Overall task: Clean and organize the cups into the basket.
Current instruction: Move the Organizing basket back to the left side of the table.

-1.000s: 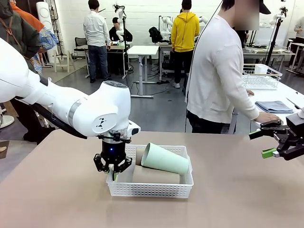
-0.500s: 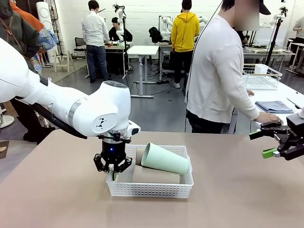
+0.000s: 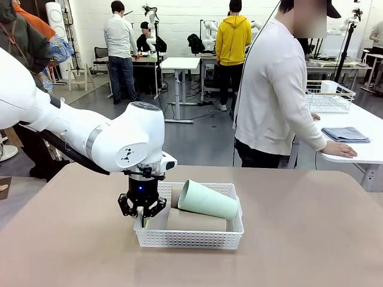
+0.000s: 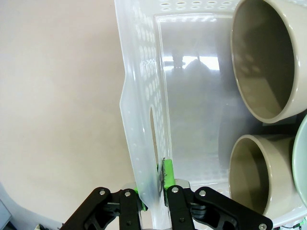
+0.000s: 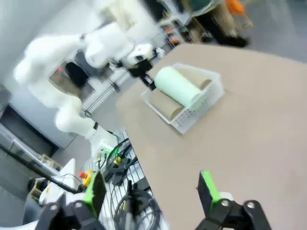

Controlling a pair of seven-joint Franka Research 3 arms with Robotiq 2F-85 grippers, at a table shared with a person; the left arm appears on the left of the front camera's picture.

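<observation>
The left claw (image 4: 154, 199) is closed on the left end wall of the white plastic basket (image 3: 197, 238), one green pad inside the wall and one outside, just below the handle cut-out. The basket sits on the bench (image 3: 299, 239) near centre, its long axis running left to right across the front view. From the claw, the cups lie inward, to the robot's right: two kraft-brown cups (image 4: 263, 57) lie on their sides with open mouths facing the gripped wall, and the mint green cup (image 3: 208, 200) rests across them. The right claw (image 5: 151, 191) stands open, empty, well apart from the basket. The left arm is therefore nearer.
</observation>
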